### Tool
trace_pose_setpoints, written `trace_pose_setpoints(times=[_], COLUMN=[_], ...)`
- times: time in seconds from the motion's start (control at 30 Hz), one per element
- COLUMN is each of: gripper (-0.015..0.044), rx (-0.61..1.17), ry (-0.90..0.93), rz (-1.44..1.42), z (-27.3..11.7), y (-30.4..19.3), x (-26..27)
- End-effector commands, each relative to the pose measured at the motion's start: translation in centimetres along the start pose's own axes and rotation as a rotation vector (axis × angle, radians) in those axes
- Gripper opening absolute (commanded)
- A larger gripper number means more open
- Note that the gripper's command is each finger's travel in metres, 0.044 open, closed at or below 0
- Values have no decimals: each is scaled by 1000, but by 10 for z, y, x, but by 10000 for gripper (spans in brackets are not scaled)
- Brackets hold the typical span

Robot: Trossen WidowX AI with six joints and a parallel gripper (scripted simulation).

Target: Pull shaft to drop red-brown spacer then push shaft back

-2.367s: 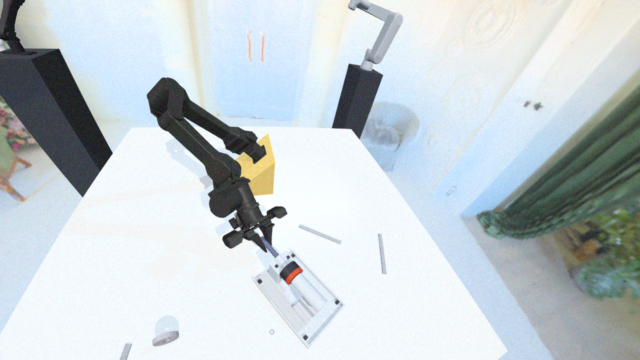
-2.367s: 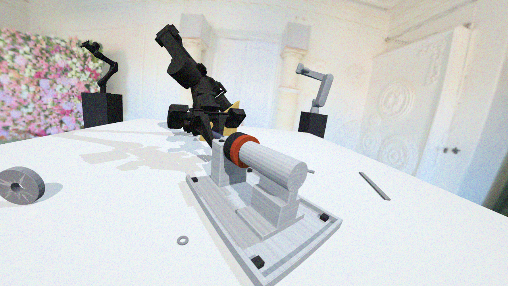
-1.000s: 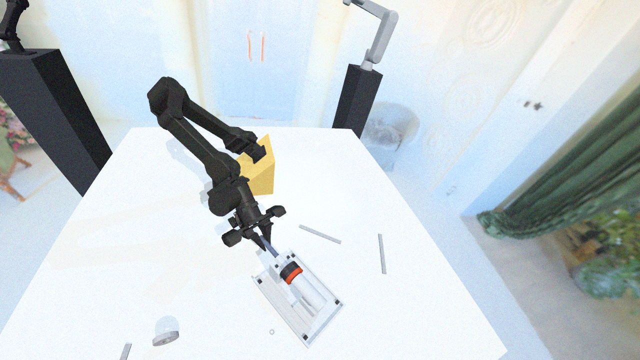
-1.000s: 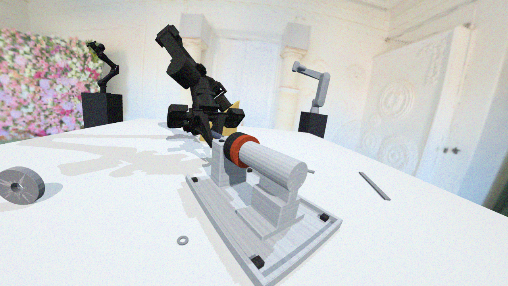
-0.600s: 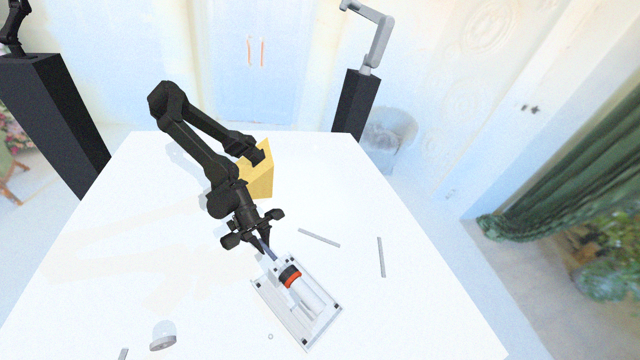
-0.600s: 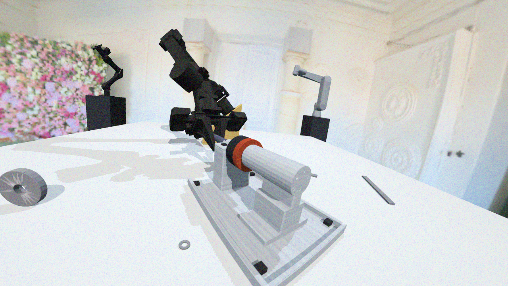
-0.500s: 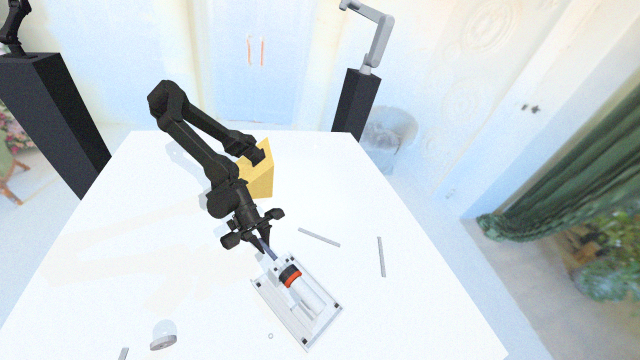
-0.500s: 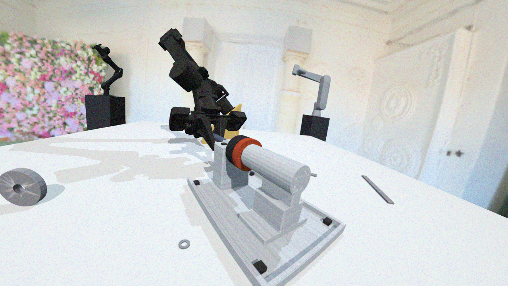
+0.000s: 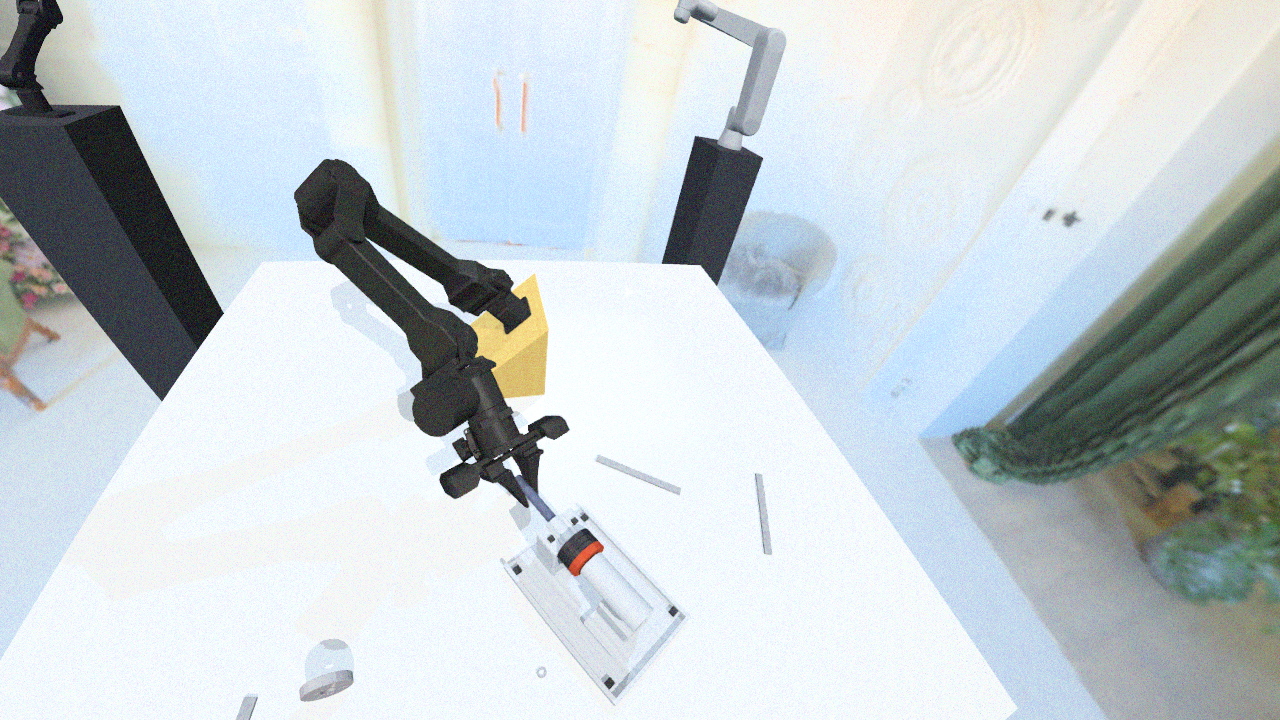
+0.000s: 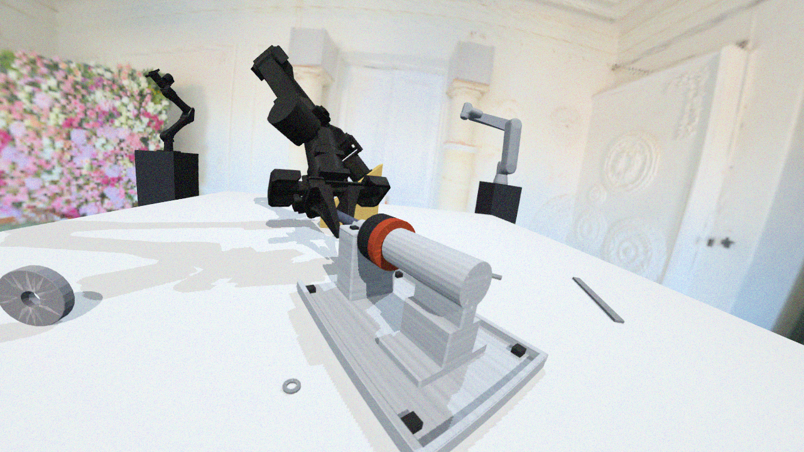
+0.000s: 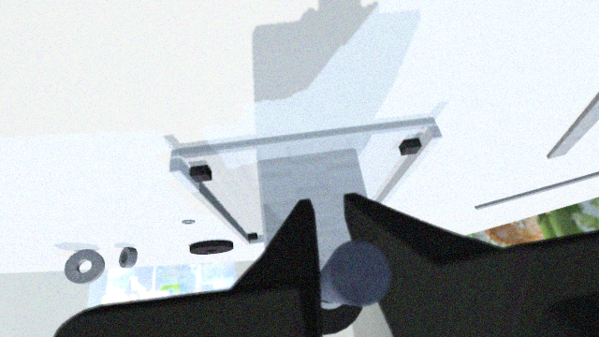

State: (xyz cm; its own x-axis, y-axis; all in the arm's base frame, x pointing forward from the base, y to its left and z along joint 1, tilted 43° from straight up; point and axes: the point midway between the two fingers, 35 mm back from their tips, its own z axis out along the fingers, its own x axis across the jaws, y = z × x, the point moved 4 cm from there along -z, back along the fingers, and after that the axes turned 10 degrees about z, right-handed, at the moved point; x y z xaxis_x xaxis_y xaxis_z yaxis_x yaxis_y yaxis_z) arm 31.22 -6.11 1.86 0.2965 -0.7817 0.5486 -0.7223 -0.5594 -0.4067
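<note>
Your jaws (image 9: 529,488) (image 10: 341,218) are pinching the shaft (image 9: 540,502) (image 10: 349,218) (image 11: 360,272), which runs from them into the upright (image 9: 548,544) (image 10: 349,261) on the tray (image 9: 563,637) (image 10: 359,368) (image 11: 299,136). Past that upright, you have the black spacer (image 9: 574,548) (image 10: 367,236) and, against the housing (image 9: 617,591) (image 10: 438,258), the red-brown spacer (image 9: 587,557) (image 10: 393,236), both up off the table (image 9: 429,617) (image 10: 185,382) (image 11: 94,94); how deep the shaft reaches inside, you can't really tell from here

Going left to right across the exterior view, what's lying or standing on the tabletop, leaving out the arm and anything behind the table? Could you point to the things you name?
Thick grey disc with a hole (image 10: 56,280), small grey ring (image 10: 286,387), grey base tray carrying the housing (image 10: 359,373) (image 9: 559,626), flat grey bar at far right (image 10: 598,300) (image 9: 762,514).
</note>
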Motion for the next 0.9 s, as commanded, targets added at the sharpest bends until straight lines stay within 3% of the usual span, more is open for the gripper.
trace_pose_setpoints(times=[0.0,0.87], gripper=[0,0], rx=[0,0], ry=[-1,-1], rz=[-4,-5], z=[-1,-3], y=[0,3], x=[0,0])
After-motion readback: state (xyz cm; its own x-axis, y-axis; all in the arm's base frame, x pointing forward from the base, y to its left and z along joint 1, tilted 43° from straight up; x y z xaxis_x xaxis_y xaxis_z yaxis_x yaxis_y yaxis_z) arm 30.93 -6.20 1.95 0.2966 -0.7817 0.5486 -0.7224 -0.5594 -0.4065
